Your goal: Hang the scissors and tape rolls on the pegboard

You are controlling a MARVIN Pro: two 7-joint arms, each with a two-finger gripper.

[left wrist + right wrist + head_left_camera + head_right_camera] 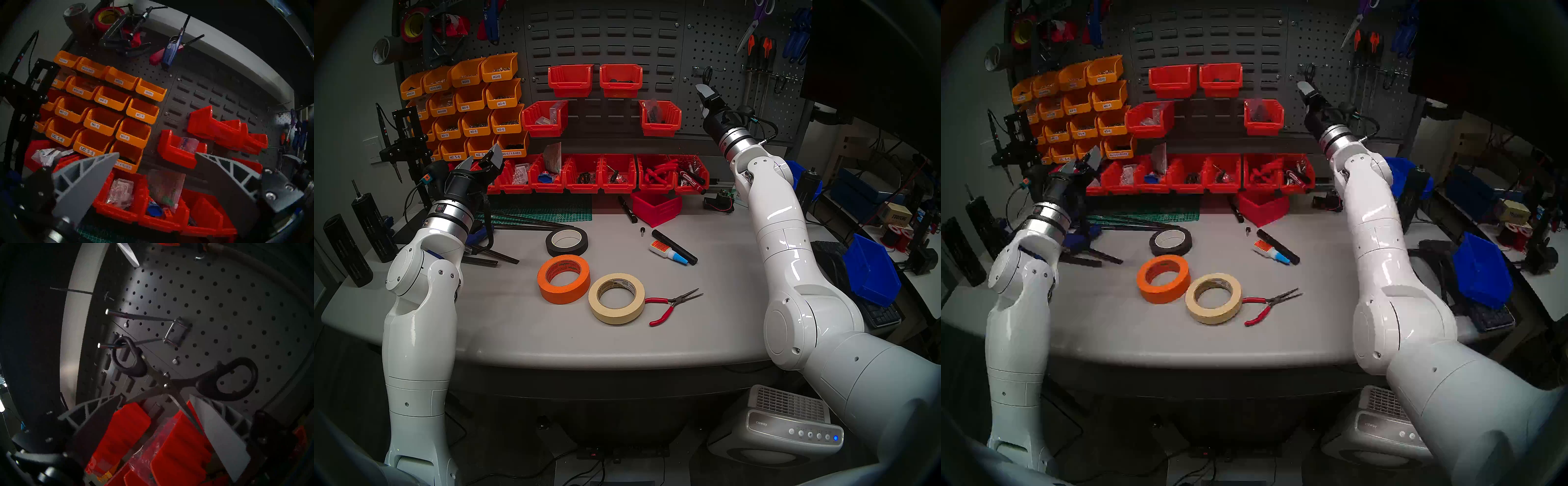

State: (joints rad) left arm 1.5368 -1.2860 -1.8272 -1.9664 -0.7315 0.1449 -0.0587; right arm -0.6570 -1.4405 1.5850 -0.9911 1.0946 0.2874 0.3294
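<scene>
Right arm: raised and stretched forward to the dark grey perforated metal pegboard point(220, 310), wrist angled up toward its double-prong wire hook point(139, 331).
Right gripper point(153, 414): grey ribbed fingers point(219, 428) spread, one on each side of the blades. One blade lies against the inner face of the lighter finger; whether it is pinched I cannot tell.
Small scissors with black plastic loop handles and silver blades point(163, 383): blades splayed open, one handle loop threaded over the lower prong of the hook, the other loop free in front of the board. In the head view they show only as a dark loop above the gripper point(707, 73).
Left arm: elbow bent, forearm rising from the table's left edge, wrist pointing at the orange and red parts bins point(108, 101).
Left gripper point(156, 178): jaws wide apart, holding nothing.
Wide bright orange tape roll point(563, 279): flat on the grey tabletop point(483, 322), mid-front.
Slimmer cream masking tape roll point(616, 298): flat, touching the orange roll's right side.
Red-handled needle-nose pliers point(670, 305): just right of the cream roll, one handle touching it.
Black tape roll point(566, 241): behind the orange roll, apart from it.
</scene>
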